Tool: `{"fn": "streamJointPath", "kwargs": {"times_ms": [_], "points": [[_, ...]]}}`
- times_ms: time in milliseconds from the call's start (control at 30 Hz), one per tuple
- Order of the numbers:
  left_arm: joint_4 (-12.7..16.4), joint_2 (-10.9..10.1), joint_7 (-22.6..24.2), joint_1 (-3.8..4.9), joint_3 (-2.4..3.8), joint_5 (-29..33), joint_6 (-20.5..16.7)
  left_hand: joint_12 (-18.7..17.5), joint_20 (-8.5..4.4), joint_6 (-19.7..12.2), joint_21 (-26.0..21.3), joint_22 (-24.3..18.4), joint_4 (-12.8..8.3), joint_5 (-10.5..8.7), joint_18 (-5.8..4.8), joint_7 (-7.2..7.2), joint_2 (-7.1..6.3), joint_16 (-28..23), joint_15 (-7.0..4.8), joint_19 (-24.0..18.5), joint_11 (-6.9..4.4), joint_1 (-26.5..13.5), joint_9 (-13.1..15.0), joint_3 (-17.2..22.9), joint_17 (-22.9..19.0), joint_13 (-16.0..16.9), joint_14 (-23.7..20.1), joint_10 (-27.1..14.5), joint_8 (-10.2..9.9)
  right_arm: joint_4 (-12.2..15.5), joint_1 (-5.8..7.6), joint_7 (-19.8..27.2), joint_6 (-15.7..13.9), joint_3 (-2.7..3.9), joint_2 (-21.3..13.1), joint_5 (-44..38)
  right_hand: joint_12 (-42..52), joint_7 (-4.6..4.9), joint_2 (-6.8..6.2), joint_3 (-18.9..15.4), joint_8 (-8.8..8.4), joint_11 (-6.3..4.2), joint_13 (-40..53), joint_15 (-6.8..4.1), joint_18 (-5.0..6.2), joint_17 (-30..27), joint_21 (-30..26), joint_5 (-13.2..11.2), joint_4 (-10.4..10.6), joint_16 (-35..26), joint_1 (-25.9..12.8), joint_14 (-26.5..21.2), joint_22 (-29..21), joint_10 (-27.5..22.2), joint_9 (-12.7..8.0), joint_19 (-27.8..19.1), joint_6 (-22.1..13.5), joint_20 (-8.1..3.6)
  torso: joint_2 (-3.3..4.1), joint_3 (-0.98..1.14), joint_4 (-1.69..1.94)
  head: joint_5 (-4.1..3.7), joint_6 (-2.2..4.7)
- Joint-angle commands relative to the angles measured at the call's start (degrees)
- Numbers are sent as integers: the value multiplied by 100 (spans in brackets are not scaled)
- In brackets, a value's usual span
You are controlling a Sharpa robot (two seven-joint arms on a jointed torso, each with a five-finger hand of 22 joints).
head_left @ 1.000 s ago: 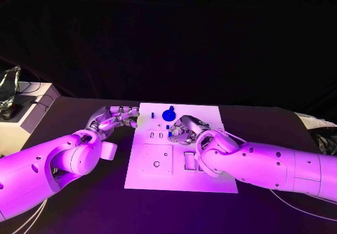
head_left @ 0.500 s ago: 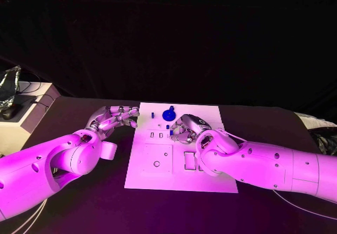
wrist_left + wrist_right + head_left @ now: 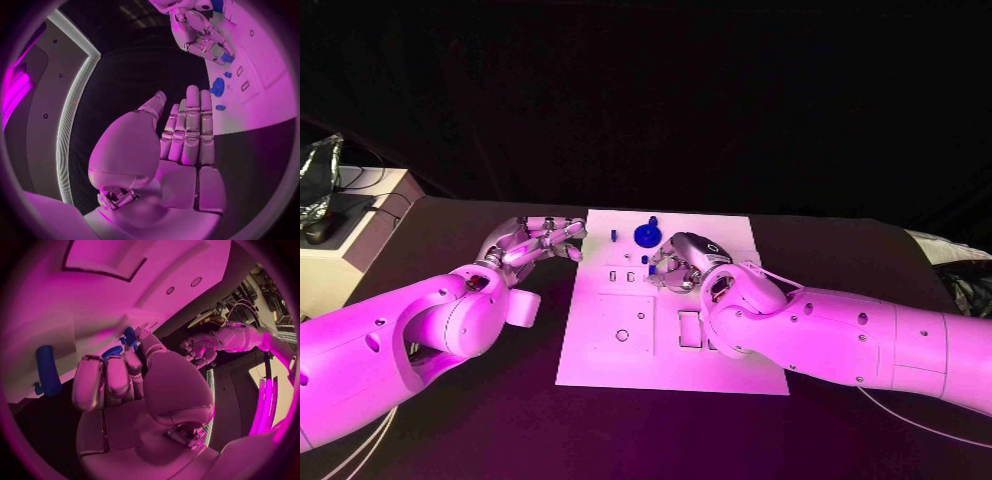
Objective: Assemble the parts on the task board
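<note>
Left hand (image 3: 535, 243) hovered just beside the left edge of the task board (image 3: 733, 375), over the black table (image 3: 488, 420), its fingers (image 3: 190, 125) laid straight and close together with nothing in them, the thumb standing a little apart; it held no part. To its right the white task board lay in the middle of the table, with slots and a square recess in its near half. On the far part of the board a round blue part (image 3: 648, 236) stood near the far edge, a thin blue part (image 3: 613, 236) lay left of it close to the board's left edge, and another small blue part (image 3: 645, 260) sat just nearer, beside the right hand. Further right, the right hand (image 3: 687, 262) rested over the middle of the board with its fingers curled down; in the right wrist view a small blue part (image 3: 128, 337) showed at the fingertips (image 3: 132, 360), seemingly pinched there, though the grip itself could not be told for certain. A long blue part (image 3: 47, 369) lay on the board beside that hand
</note>
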Motion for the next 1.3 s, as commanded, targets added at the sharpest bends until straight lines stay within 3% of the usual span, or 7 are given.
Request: {"fn": "streamJointPath", "kwargs": {"times_ms": [33, 633, 867, 1167, 1300], "points": [[6, 9, 21, 1, 4, -14, 107, -2, -37, 15, -15, -5, 13, -24, -5, -27, 3, -30, -28, -6, 8, -22, 5, 21, 6, 8, -5, 7, 1, -23, -20, -75, 109, -7, 14, -96, -35, 78, -15, 4, -1, -27, -4, -19, -16, -9, -31, -22, 48, -16, -50, -16, 996, -32, 9, 240, 77, -23, 0, 2, -1, 1, -4], [-5, 15, 1, 0, 4, -14, 105, -4, -37, -24, -13, -18, 0, -23, -6, -2, -10, -35, -22, -8, 24, -7, 4, 13, 5, 7, -7, -34, -3, -67, -24, 21, 61, -7, 10, -83, -451, 290, -464, -67, -22, 115, -483, 88, 33, -100, -194, -70, 362, -79, 34, -48, 965, -424, 6, 209, -501, 79, -2, 4, -8, 19, -6], [-6, 15, -2, -1, 4, -14, 102, -4, -37, -24, -13, -18, 0, -23, -6, -2, -10, -35, -22, -8, 24, -7, 4, 13, 5, 7, -7, -34, -3, -76, -24, 74, 1, -7, 7, -56, -533, 348, -526, -96, -22, 156, -768, 122, 50, -106, -234, -88, 440, -96, 100, -57, 959, -590, 7, 203, -714, 116, 6, 5, -9, 14, -4], [-23, 33, -75, -1, 4, -95, 94, -3, -32, -60, -9, -23, -16, -23, -3, 19, -18, -36, -14, -8, 40, -3, 5, -8, 3, 8, -6, -81, -1, 66, -24, 222, -295, -6, -108, -10, -475, 352, -595, -127, -22, 164, -907, 129, 56, -99, -244, -103, 520, -100, 99, -57, 958, -646, 7, 205, -746, 127, -5, 4, 6, 20, -11], [-60, 50, -345, 0, 4, -481, 132, 43, -11, -188, -35, -42, 48, -25, -12, 45, -148, -34, -5, -4, 22, -186, 4, -201, 1, 25, 9, 56, -4, 230, -10, 452, -584, 10, -290, 230, -439, 390, -741, -110, -31, 195, -966, 153, 65, -95, -249, -122, 696, -96, 109, -57, 958, -674, 8, 208, -888, 150, -12, 13, -17, 58, 14]]}}
